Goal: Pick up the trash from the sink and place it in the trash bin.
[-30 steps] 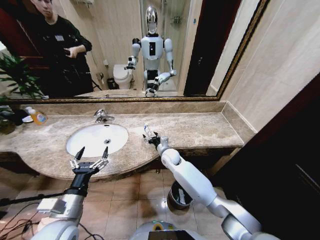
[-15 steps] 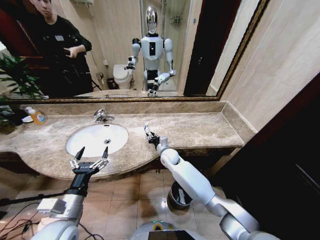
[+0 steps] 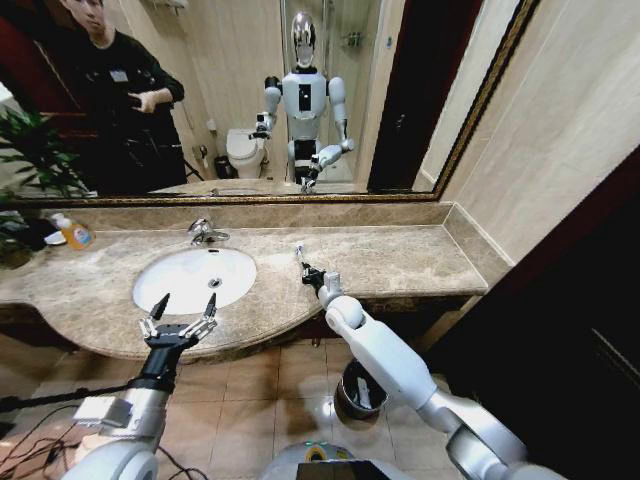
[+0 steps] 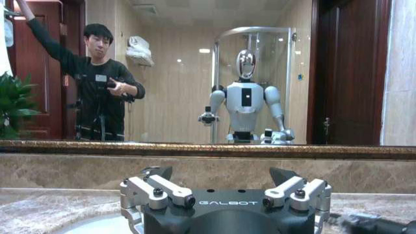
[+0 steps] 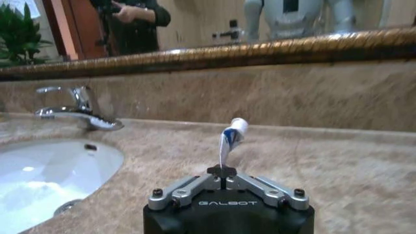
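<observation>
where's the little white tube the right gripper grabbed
The white tube is pinched in the right gripper, sticking up above the marble countertop right of the sink.

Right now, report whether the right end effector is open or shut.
Shut: the right end effector pinches a small white-and-blue tube above the beige marble countertop.

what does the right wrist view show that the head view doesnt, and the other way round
Right wrist view alone: the blue print on the small white tube and how the right tool pinches its flat end, tube pointing up over the countertop.

Head view alone: the left tool open at the sink's front edge, the trash bin on the floor, the soap bottle.

Both: tube, tap, sink, marble.
</observation>
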`<state>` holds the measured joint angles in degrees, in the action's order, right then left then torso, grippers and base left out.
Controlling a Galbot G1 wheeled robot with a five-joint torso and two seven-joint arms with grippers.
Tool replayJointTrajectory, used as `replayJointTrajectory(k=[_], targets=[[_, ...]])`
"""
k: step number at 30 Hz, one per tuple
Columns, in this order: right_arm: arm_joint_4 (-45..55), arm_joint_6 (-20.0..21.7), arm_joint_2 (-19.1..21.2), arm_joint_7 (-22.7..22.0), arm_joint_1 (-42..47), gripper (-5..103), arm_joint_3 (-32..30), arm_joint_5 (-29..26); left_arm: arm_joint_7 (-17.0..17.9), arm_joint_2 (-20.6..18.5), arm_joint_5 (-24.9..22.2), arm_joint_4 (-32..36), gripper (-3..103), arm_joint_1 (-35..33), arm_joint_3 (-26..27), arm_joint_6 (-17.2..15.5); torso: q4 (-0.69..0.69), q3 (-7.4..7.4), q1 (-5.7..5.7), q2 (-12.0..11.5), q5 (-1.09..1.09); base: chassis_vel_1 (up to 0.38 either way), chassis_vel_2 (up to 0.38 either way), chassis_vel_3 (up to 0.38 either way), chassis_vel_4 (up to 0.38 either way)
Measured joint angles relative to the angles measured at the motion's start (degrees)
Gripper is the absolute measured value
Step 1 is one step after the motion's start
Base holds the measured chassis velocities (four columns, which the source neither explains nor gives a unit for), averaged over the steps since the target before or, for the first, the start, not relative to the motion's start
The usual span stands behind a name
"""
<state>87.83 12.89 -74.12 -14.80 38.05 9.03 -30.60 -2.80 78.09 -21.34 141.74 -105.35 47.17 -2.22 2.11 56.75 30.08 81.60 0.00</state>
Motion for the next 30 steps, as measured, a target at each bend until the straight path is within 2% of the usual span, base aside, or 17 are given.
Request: replayJointTrajectory(k=[7, 9, 20, 23, 24, 26, 27, 29, 30], targets=[[7.7, -0.3, 4.1, -0.6, 4.3, 0, -2.9, 0.3, 0.0, 0.0, 0.0, 0.0, 100, 0.0, 0.0, 0.0, 0.00, 0.00, 0.00, 0.0, 0.00, 0.000, 0.000, 0.000, 0.000], [12.7, -0.2, 6.8, -0.3, 8.1, 0, -5.1, 0.3, 0.0, 0.0, 0.0, 0.0, 100, 0.0, 0.0, 0.0, -0.01, 0.00, 0.00, 0.0, 0.01, 0.000, 0.000, 0.000, 0.000], [26.9, -0.7, 14.9, 0.4, 20.4, 0, -14.0, 0.3, 0.0, 0.0, 0.0, 0.0, 100, 0.0, 0.0, 0.0, 0.00, -0.01, 0.00, 0.0, 0.02, 0.000, 0.000, 0.000, 0.000], [32.0, -2.6, 17.9, -1.4, 27.3, 0, -16.4, 0.5, 0.0, 0.0, 0.0, 0.0, 100, 0.0, 0.0, 0.0, 0.00, 0.00, 0.00, 0.0, 0.00, 0.000, 0.000, 0.000, 0.000], [32.0, -2.6, 17.9, -1.4, 27.3, 0, -16.4, 0.5, 0.0, 0.0, 0.0, 0.0, 100, 0.0, 0.0, 0.0, 0.00, 0.00, 0.00, 0.0, 0.00, 0.000, 0.000, 0.000, 0.000], [35.8, -3.8, 18.8, -2.9, 35.1, 0, -18.4, 1.0, 0.0, 0.0, 0.0, 0.0, 100, 0.0, 0.0, 0.0, -0.01, -0.01, 0.00, 0.0, 0.00, 0.000, 0.000, 0.000, 0.000], [35.8, -3.8, 18.8, -2.9, 35.1, 0, -18.4, 1.0, 0.0, 0.0, 0.0, 0.0, 100, 0.0, 0.0, 0.0, -0.01, -0.01, 0.00, 0.0, 0.00, 0.000, 0.000, 0.000, 0.000], [38.4, -5.7, 18.5, -3.9, 43.0, 0, -20.9, 2.5, 0.0, 0.0, 0.0, 0.0, 100, 0.0, 0.0, 0.0, -0.02, -0.01, -0.01, 0.0, 0.01, 0.000, 0.000, 0.000, 0.000], [38.6, -5.9, 18.4, -4.0, 43.7, 0, -21.2, 2.8, 0.0, 0.0, 0.0, 0.0, 100, 0.0, 0.0, 0.0, -0.01, -0.01, -0.01, 0.0, 0.00, 0.000, 0.000, 0.000, 0.000]])
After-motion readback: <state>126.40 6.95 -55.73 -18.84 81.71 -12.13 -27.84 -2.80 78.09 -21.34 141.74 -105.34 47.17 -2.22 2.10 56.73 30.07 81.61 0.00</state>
